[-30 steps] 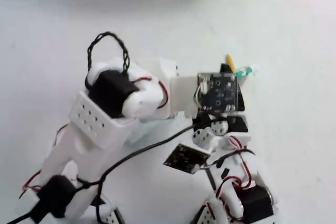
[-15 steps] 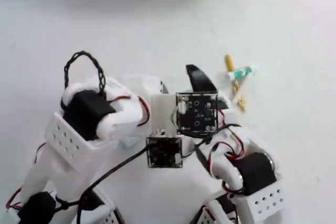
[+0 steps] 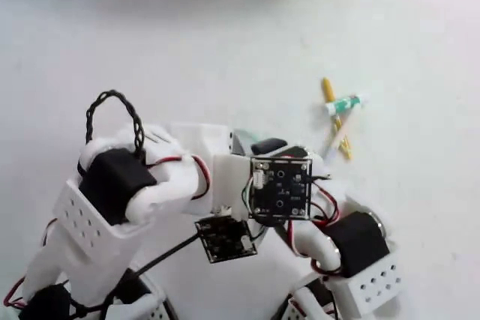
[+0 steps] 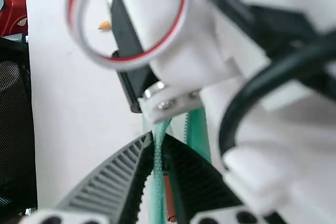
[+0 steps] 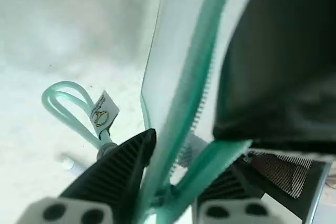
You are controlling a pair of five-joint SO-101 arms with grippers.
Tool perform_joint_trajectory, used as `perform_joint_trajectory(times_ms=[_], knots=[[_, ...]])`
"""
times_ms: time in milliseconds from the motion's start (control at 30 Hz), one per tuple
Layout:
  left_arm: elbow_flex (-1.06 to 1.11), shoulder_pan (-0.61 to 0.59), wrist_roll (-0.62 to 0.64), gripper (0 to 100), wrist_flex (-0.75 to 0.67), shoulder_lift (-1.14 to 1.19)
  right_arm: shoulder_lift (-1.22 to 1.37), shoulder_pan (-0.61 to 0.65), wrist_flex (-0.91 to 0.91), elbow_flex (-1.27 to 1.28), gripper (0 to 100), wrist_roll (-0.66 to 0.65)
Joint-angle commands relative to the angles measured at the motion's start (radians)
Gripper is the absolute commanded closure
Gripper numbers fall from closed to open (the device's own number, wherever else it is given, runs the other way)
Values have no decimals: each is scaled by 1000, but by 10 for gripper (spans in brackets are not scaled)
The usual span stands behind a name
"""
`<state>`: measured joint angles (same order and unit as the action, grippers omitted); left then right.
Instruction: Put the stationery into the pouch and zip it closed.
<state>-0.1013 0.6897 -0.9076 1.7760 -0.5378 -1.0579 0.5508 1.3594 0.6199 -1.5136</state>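
The pouch point(image 4: 195, 129) is held under both arms near the middle of the table point(image 3: 187, 50). The jaws of the left gripper point(image 4: 157, 141) are pressed together on its thin green edge, and a reddish stick point(image 4: 168, 203) is seen lying inside it. The jaws of the right gripper point(image 5: 181, 161) appear to be drawn in on the green zip band, though much of one jaw is hidden. The zip's looped pull point(image 5: 65, 103) lies just beside the right gripper and carries a small white tag point(image 5: 103, 113). A ring-shaped mark is printed on it, and any writing is too small to be read.

In the high view the loose stationery is found at about two o'clock from the two grippers, apart from the pouch. The pencil point(image 3: 334, 118) is laid with its long axis from eleven to five o'clock. A white-and-green tube point(image 3: 346, 103) is laid across it, from eight to two. The right arm is judged the nearer one, so the next pickup would best be made by it while the pouch is held by the left.
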Motion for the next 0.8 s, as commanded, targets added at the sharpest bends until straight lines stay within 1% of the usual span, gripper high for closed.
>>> perform_joint_trajectory(times_ms=[0,67,233,367,500,600,667,767], knots=[[-12,-77,0,976,-77,27,-65,4,2,35,985,-8],[-12,-105,40,955,-97,36,-85,2,-45,84,980,-8],[-25,-148,147,804,-140,35,-93,-53,-200,207,981,-8],[-115,-205,207,793,-183,19,-93,-91,-303,267,981,0],[-276,-255,226,777,-203,12,-93,-91,-380,270,981,124],[-368,-325,222,778,-186,8,-93,-91,-444,269,981,227],[-410,-389,218,778,-140,7,-93,-91,-472,269,981,293],[-430,-460,170,779,-51,5,-91,-91,-506,269,981,362]])
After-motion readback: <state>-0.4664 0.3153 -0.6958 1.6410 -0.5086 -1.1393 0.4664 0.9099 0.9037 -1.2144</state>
